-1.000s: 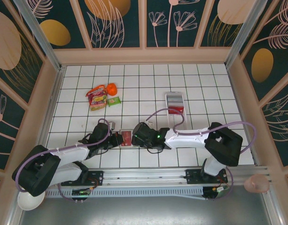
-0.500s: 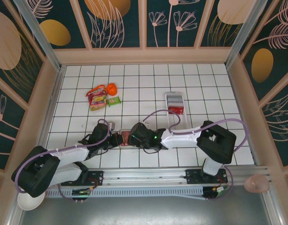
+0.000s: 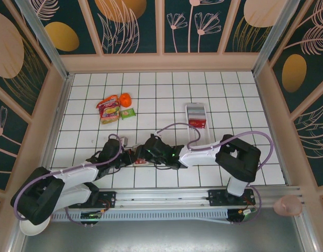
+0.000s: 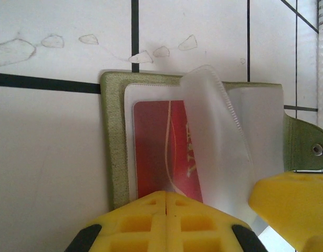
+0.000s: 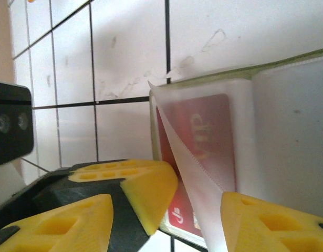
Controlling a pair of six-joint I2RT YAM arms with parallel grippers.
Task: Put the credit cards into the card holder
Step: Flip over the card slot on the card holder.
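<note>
The olive-green card holder [image 4: 113, 157] lies open on the white tiles, its clear sleeves facing up. A red credit card [image 4: 161, 147] sits in one sleeve, its near end sticking out [image 5: 195, 220]. My left gripper [image 4: 166, 195] is shut, its tips pressing down on that end of the card. One clear sleeve flap [image 4: 214, 121] stands raised. My right gripper [image 5: 169, 210] is open and straddles the flap and the left gripper's tip; one of its fingers [image 4: 292, 205] is beside the flap. In the top view both grippers, left [image 3: 131, 156] and right [image 3: 146, 154], meet over the holder.
A long white tray [image 3: 196, 111] stands at the middle right, with a red card [image 3: 197, 124] about its middle. Red-orange snack packets [image 3: 108, 109] and a green packet [image 3: 128, 113] lie at the back left. Wooden walls ring the tiled floor.
My right gripper has moved left over the card holder, closer to the left gripper, and now covers most of the red card. The left gripper has stayed in place.
</note>
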